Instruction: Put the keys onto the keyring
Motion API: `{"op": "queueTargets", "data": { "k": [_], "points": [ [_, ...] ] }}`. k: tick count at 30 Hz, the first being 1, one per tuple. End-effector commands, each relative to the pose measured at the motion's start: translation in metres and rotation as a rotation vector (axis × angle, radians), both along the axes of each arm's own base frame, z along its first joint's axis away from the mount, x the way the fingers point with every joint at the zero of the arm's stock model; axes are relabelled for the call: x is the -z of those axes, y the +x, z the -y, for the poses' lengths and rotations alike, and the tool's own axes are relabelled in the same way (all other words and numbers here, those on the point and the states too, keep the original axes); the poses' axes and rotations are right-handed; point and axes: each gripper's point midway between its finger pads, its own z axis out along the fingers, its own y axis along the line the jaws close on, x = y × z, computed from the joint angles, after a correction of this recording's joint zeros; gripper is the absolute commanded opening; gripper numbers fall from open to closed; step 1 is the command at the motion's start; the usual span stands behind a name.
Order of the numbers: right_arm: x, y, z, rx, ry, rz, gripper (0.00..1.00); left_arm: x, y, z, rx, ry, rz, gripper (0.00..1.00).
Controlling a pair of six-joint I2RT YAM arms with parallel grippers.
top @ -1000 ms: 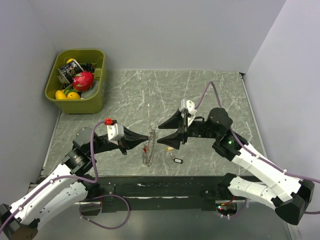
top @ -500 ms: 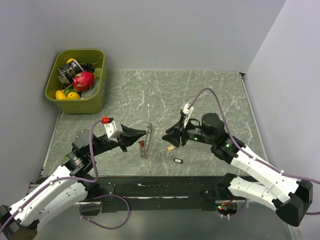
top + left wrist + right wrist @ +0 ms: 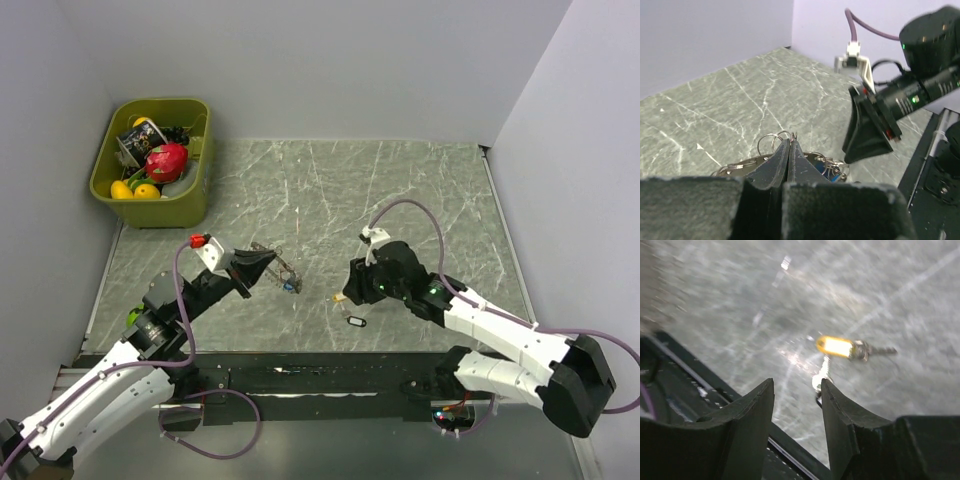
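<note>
1. Left gripper (image 3: 790,145), jaws pinched on the keyring (image 3: 284,276), at nine o'clock from the right gripper (image 3: 797,386)
2. Right jaws partly apart, just beside the tan key (image 3: 835,346) (lying flat on the bench)
3. Risk: closing jaws may skid that thin key away

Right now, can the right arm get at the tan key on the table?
Probably yes. The right gripper hovers open just above the tan key, with nothing between them. The left gripper, shut on the keyring, is off to the side.
</note>
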Motion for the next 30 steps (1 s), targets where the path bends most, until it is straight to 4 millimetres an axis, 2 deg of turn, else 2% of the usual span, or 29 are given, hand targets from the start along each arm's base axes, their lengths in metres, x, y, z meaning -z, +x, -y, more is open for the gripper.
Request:
{"op": "queueTargets", "data": {
  "k": [1,4,10,13,23,30],
  "points": [
    [0.017,-0.001,0.01,0.09,-0.071,-0.045,0.49,-0.023,0.005,-0.007,-0.054,-0.059,0.049,0.01],
    [0.027,-0.001,0.008,0.103,-0.145,-0.059,0.48,-0.022,0.005,-0.005,-0.04,-0.053,0.039,0.01],
    [0.064,-0.001,0.003,0.118,-0.32,-0.134,0.4,-0.023,0.002,-0.006,-0.033,-0.053,0.051,0.01],
    [0.069,-0.002,-0.004,0.105,-0.343,-0.147,0.39,-0.024,0.001,-0.007,-0.036,-0.056,0.054,0.01],
    [0.078,-0.008,0.0,0.104,-0.416,-0.157,0.38,-0.025,0.003,-0.005,-0.032,-0.04,0.062,0.01],
    [0.089,-0.012,-0.007,0.067,-0.42,-0.177,0.37,-0.021,0.003,-0.002,-0.019,-0.027,0.049,0.01]
  ]
}}
